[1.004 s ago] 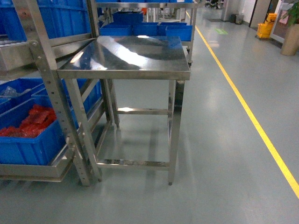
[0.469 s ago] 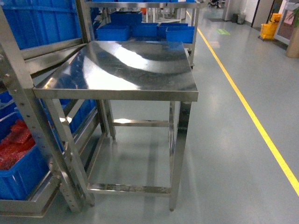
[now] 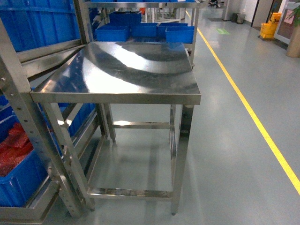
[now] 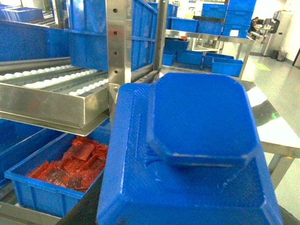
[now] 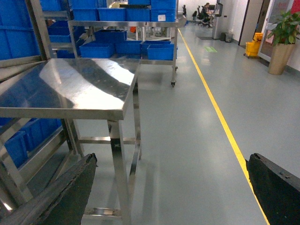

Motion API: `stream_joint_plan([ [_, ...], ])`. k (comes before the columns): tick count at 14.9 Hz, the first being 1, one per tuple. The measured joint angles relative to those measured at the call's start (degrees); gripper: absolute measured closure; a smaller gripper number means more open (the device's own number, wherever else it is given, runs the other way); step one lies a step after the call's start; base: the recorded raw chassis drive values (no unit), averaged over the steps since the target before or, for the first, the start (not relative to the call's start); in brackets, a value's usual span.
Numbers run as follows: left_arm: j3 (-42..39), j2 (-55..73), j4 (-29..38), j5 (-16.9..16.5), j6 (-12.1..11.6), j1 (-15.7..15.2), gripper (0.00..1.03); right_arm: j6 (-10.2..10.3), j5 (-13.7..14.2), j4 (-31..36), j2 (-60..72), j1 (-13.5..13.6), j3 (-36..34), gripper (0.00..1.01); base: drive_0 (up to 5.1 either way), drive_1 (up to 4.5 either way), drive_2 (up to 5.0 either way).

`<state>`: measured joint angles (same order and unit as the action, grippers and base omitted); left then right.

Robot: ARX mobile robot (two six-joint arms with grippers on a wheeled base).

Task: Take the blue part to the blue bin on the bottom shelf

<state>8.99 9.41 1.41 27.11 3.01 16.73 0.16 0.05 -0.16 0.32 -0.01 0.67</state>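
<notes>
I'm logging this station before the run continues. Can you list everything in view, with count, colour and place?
Blue part: one, blue, filling the left wrist view close to the camera; what holds it is hidden.
Steel table: one, silver, centre of the head view, top bare.
Rack: one, stainless, left of the table, with white roller tracks.
Blue bins on the bottom shelf: at least two, blue, one holding red parts.
Blue bins behind the table: several, blue, on a far rack.
Yellow floor line: one, right of the table.
Potted plant: one, green in a tan pot, far right.
Yellow mop bucket: one, beside the plant.
Right pincer: two dark fingers wide apart, nothing between.
Left pincer: not visible.
</notes>
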Motion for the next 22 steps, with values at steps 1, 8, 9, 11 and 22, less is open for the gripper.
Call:
stream_joint_plan([
  [1, -0.02, 0.00, -0.09, 0.04, 0.00, 0.00, 0.60, 0.00, -0.02, -0.04, 0.00, 0.00, 0.00, 0.03, -4.7, 2.72, 2.7],
  [8, -0.02, -0.04, -0.13, 0.11, 0.00, 0.00, 0.60, 0.00, -0.02, -0.09, 0.00, 0.00, 0.00, 0.03, -4.9, 2.50, 2.5],
  [9, -0.02, -0.04, -0.04, 0.09, 0.00, 0.00, 0.60, 0.00, -0.04, -0.15, -0.02, 0.00, 0.00, 0.03, -4.9, 2.55, 2.5],
  [11, -0.02, -0.09, 0.02, 0.07, 0.00, 0.00, 0.60, 0.00, -0.02, -0.26, 0.00, 0.00, 0.00, 0.03, -5.0, 2.50, 2.5],
  [22, -0.02, -0.04, -0.02, 0.13, 0.00, 0.00, 0.60, 0.00, -0.04, -0.04, 0.00, 0.00, 0.00, 0.03, -5.0, 2.45, 2.5],
])
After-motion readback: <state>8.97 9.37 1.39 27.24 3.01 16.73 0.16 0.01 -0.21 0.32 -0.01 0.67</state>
